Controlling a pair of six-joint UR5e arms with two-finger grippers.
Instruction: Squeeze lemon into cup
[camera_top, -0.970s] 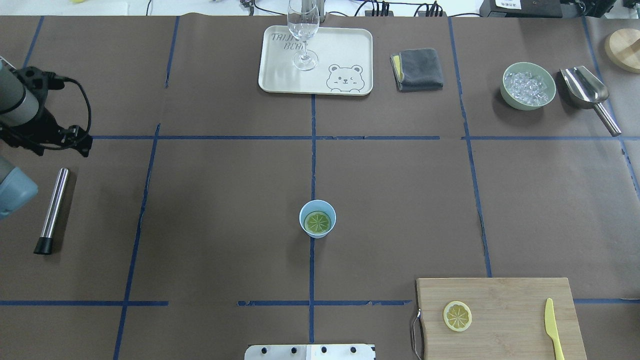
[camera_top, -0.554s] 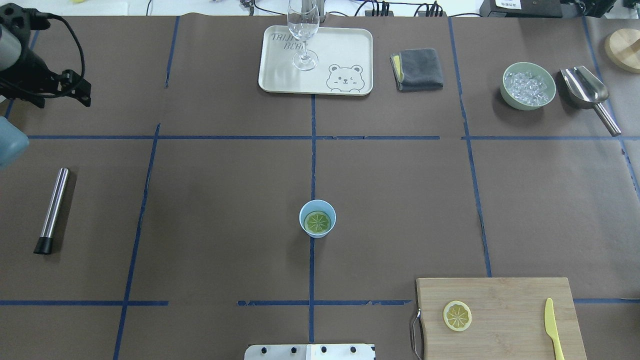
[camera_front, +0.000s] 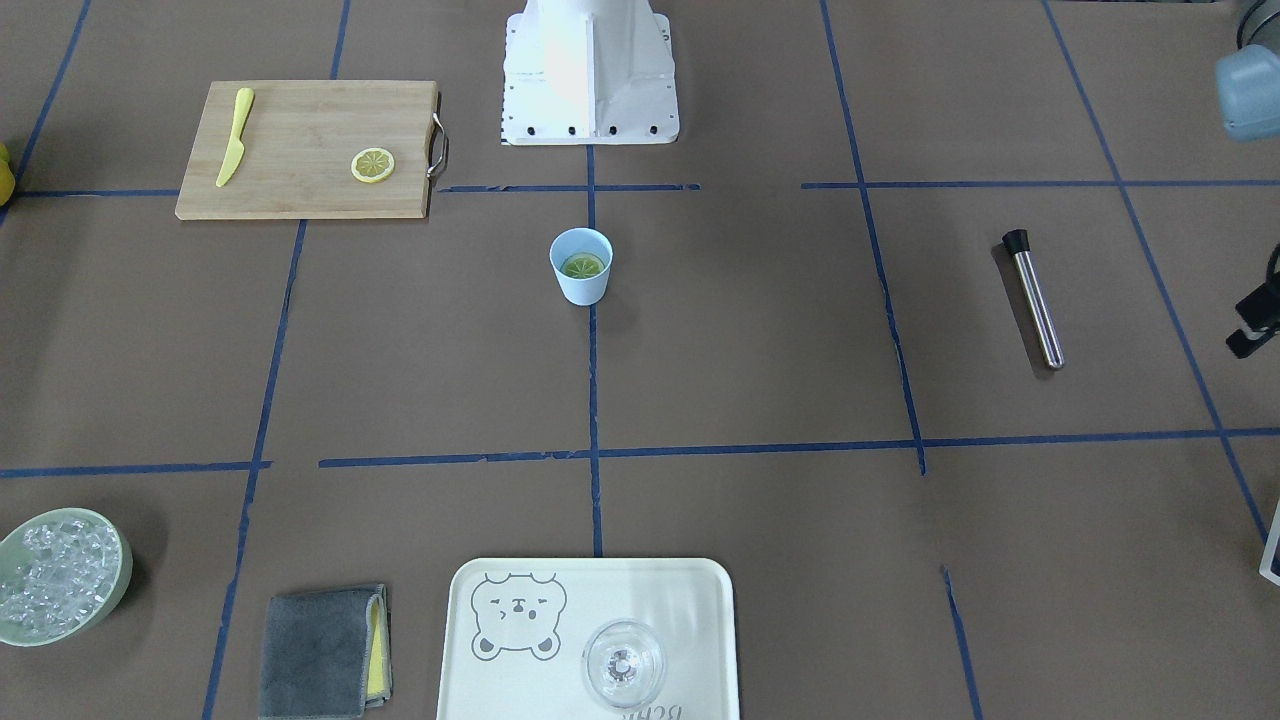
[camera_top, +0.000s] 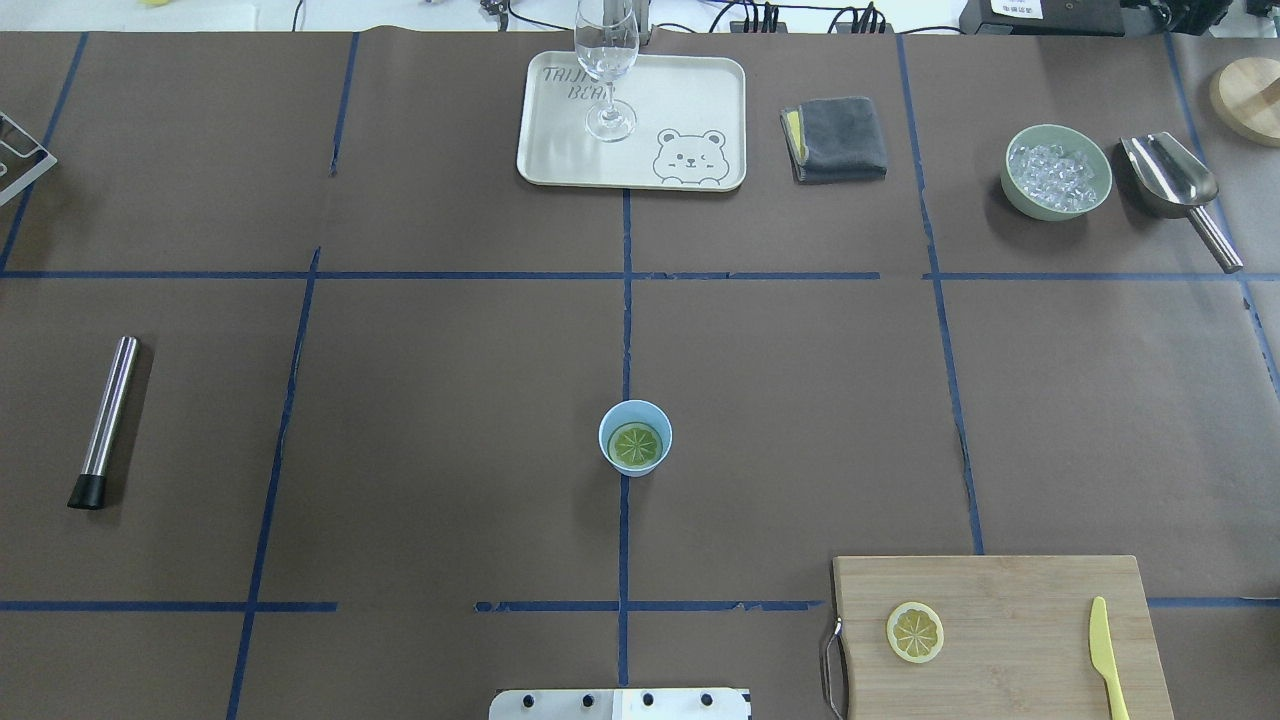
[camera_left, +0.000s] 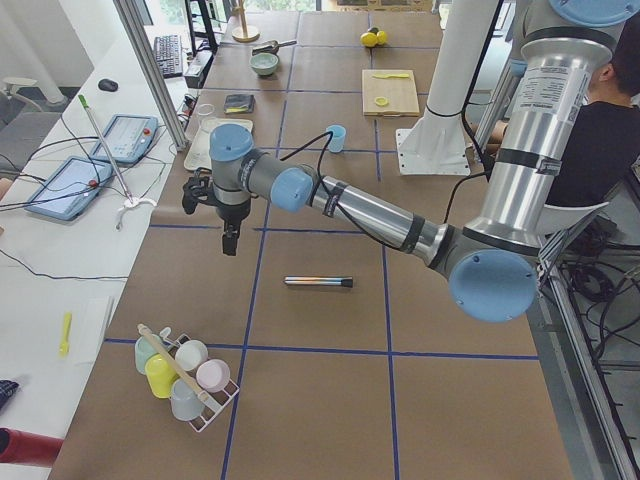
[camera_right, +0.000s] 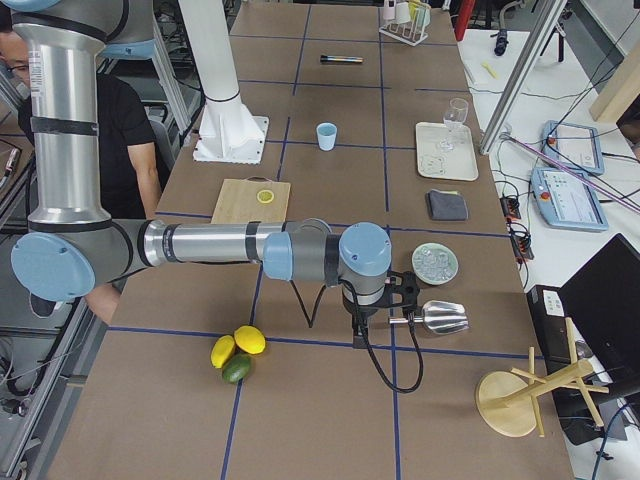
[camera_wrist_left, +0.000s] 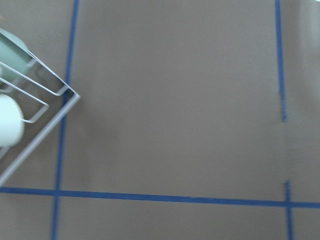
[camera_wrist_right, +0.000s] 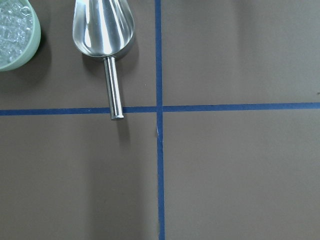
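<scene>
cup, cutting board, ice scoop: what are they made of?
Cup: likely plastic; opaque, uniform light blue, matte.
Cutting board: wood or bamboo; pale tan with lengthwise grain strips, unglossy.
Ice scoop: metal, probably stainless steel; polished, with bright streaky reflections.

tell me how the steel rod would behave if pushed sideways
The steel rod lies flat on its side, a smooth cylinder, so it would probably roll if nudged across its length. Its polished surface looks slippery to pinch.

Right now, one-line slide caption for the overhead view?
Lemon sits cut face up inside the light-blue cup at centre frame; lemon slice and yellow knife lie apart on the cutting board.
</scene>
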